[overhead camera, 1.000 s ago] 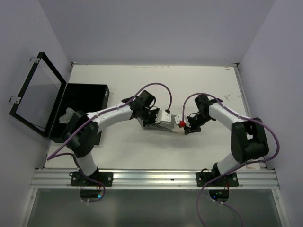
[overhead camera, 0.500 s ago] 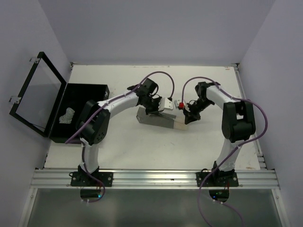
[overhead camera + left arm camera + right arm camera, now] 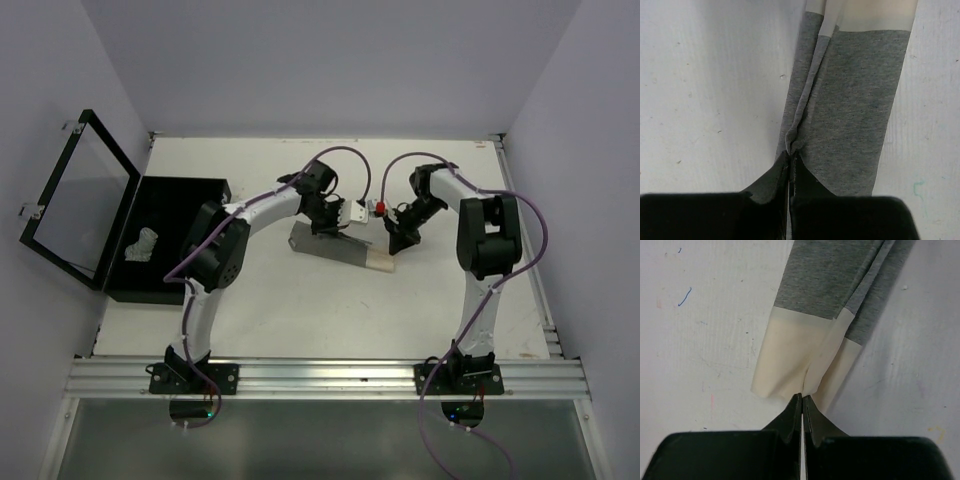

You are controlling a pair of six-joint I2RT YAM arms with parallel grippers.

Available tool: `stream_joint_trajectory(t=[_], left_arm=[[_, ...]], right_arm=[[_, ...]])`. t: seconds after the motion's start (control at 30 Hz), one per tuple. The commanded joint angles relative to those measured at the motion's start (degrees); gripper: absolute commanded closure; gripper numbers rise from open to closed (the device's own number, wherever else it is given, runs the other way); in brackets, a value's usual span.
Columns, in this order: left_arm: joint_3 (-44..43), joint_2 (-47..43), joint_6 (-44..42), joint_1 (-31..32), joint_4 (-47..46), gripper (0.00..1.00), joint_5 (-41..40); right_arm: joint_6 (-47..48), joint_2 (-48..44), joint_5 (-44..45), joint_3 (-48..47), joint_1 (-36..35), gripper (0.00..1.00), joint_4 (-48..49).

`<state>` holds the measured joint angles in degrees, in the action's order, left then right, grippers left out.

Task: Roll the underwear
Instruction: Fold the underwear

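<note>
I see the grey underwear [image 3: 335, 250] lying folded in a long strip at the middle of the table [image 3: 300, 310]. My left hand [image 3: 790, 161] is closed, pinching its grey end. My right hand [image 3: 801, 399] is closed, pinching its cream band. The black box [image 3: 190, 195], lid [image 3: 75, 200] open, contains one small pale garment [image 3: 140, 245].

A: Where does the top view look from?
B: High above the near edge, facing down on the whole table [image 3: 300, 310], far off.
A: The wrist views?
B: Close, each looking down past its own tips. Ahead of the left gripper [image 3: 790, 161]: the underwear [image 3: 855, 100], grey end. Ahead of the right gripper [image 3: 801, 399]: its cream end. All three share that strip.
</note>
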<state>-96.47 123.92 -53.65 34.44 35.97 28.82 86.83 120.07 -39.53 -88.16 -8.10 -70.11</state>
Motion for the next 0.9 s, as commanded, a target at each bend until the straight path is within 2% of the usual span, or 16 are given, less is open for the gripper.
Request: stream_joint_trajectory(t=[0.0, 0.07, 0.13, 0.17, 0.23, 0.33, 0.37, 0.43, 0.53, 0.57, 0.6, 0.67, 0.7, 0.83, 0.87], left_arm=[[-3.1, 2.1, -1.1, -0.7, 0.2, 1.00, -0.4], [-4.0, 3.3, -0.2, -0.9, -0.8, 0.99, -1.0], [-4.4, 3.7, 1.1, -0.9, -2.0, 0.92, -1.4], [-4.9, 3.8, 1.7, -1.1, -2.5, 0.88, -1.6], [-5.2, 3.7, 2.8, -1.2, -3.8, 0.81, -2.4], [-6.1, 3.1, 3.7, -1.4, -4.4, 0.70, -3.0], [-5.9, 2.6, 3.8, -1.4, -4.6, 0.63, -3.1], [-5.5, 0.9, 5.2, -1.4, -6.2, 0.60, -4.9], [-3.2, -3.6, 7.9, -1.7, -9.8, 0.53, -7.8], [-0.8, -5.1, 9.1, -2.4, -11.4, 0.51, -8.4], [0.4, -8.1, 12.8, -3.1, -12.7, 0.49, -9.4], [3.5, -11.3, 15.5, -5.3, -13.0, 0.49, -7.4], [5.0, -14.5, 19.9, -6.3, -13.5, 0.49, -6.9], [14.5, -21.6, 24.3, -9.4, -12.1, 0.57, -7.3], [16.2, -22.7, 24.8, -9.6, -11.6, 0.63, -8.1]], right_arm=[[-2.3, 2.0, 0.4, -4.4, 0.5, 0.99, -3.4], [-2.4, 2.5, 0.9, -4.9, 0.5, 0.90, -3.5], [-2.5, 2.3, 1.3, -4.6, 0.5, 0.87, -3.1], [-3.1, 2.3, 1.6, -4.5, 0.5, 0.81, -2.9], [-4.4, 2.4, 2.1, -5.1, 0.7, 0.81, -2.9], [-6.7, 1.7, 2.0, -6.4, 1.1, 0.72, -3.5], [-8.2, 1.5, 1.8, -6.8, 1.2, 0.68, -3.5], [-11.7, 0.7, 0.6, -8.0, 1.6, 0.64, -1.7], [-21.9, -0.4, -0.7, -11.1, 1.9, 0.65, 2.7], [-29.3, -0.5, -0.6, -11.8, 1.9, 0.69, 4.5], [-33.5, -0.2, -0.1, -13.3, 1.8, 0.72, 8.5], [-43.9, 1.0, 1.6, -15.2, 1.6, 0.79, 10.8], [-46.7, 2.5, 2.2, -16.8, 1.6, 0.80, 11.9], [-53.9, 5.8, 7.7, -17.3, -0.3, 0.81, 13.7], [-55.3, 6.0, 9.5, -16.7, -0.9, 0.84, 14.2]])
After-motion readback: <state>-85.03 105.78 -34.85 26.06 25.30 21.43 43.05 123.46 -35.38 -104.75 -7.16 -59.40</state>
